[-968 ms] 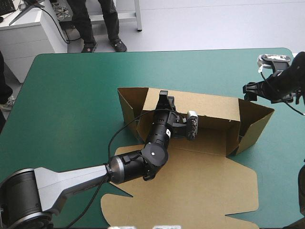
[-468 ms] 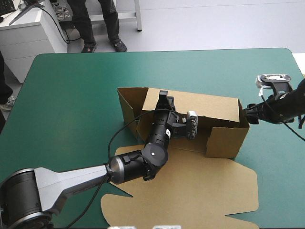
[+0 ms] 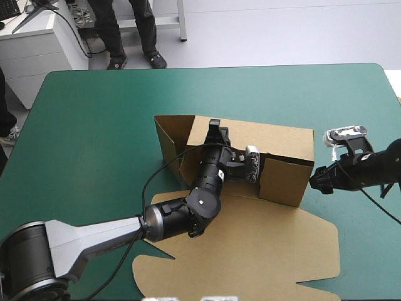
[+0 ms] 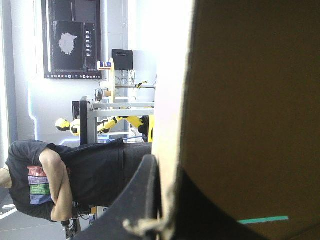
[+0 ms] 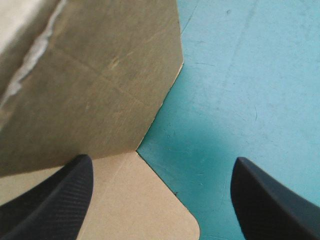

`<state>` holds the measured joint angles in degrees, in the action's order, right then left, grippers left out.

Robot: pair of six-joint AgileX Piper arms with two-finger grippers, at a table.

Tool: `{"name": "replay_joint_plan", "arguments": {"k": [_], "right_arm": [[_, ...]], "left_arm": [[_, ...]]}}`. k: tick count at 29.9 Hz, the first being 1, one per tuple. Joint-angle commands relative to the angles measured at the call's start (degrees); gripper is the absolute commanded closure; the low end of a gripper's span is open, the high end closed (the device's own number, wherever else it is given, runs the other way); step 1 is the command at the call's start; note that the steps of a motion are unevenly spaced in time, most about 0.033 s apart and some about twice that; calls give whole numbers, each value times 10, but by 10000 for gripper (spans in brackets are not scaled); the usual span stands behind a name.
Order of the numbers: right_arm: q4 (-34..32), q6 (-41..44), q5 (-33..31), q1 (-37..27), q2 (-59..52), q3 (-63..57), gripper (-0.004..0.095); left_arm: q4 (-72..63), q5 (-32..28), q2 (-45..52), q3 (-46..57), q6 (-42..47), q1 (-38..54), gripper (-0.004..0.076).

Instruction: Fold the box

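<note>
The brown box (image 3: 250,241) lies mid-table, its lid flat toward the near edge and its back wall (image 3: 276,137) raised. My left gripper (image 3: 216,133) reaches over the tray and is shut on the top edge of the back wall; in the left wrist view the board (image 4: 250,100) stands between the fingers of the left gripper (image 4: 167,167). The right end wall (image 3: 285,182) is folded across the box's right end. My right gripper (image 3: 315,180) is just outside it, open. Between the right gripper's (image 5: 162,159) fingers a corner of the box (image 5: 100,90) meets the teal-green cover (image 5: 240,75).
The left end flap (image 3: 168,138) stands splayed outward. Teal-green cover (image 3: 100,125) stretches to the left of the box and beyond it. The table's right edge (image 3: 393,94) runs close behind the right arm.
My right gripper has moved toward the near side and inward, and the right end wall has swung from splayed out to folded across the box's end. The left arm has not moved.
</note>
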<state>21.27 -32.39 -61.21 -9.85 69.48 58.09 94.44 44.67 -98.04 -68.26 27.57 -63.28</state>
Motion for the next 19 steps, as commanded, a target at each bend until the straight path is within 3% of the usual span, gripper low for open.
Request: {"name": "replay_joint_plan", "arguments": {"k": [1,5,8,14,19], "right_arm": [[25,-52,6,0,-24,11,214],[57,-104,11,0,-24,8,215],[123,-156,33,0,-24,-13,215],[216,-194,155,1,-24,-95,216],[384,-307,225,1,-42,-153,238]], "left_arm": [[26,14,24,-15,10,-5,732],[26,14,24,-15,10,-5,732],[26,14,24,-15,10,-5,732],[26,14,24,-15,10,-5,732],[26,15,24,-15,10,-5,732]]}}
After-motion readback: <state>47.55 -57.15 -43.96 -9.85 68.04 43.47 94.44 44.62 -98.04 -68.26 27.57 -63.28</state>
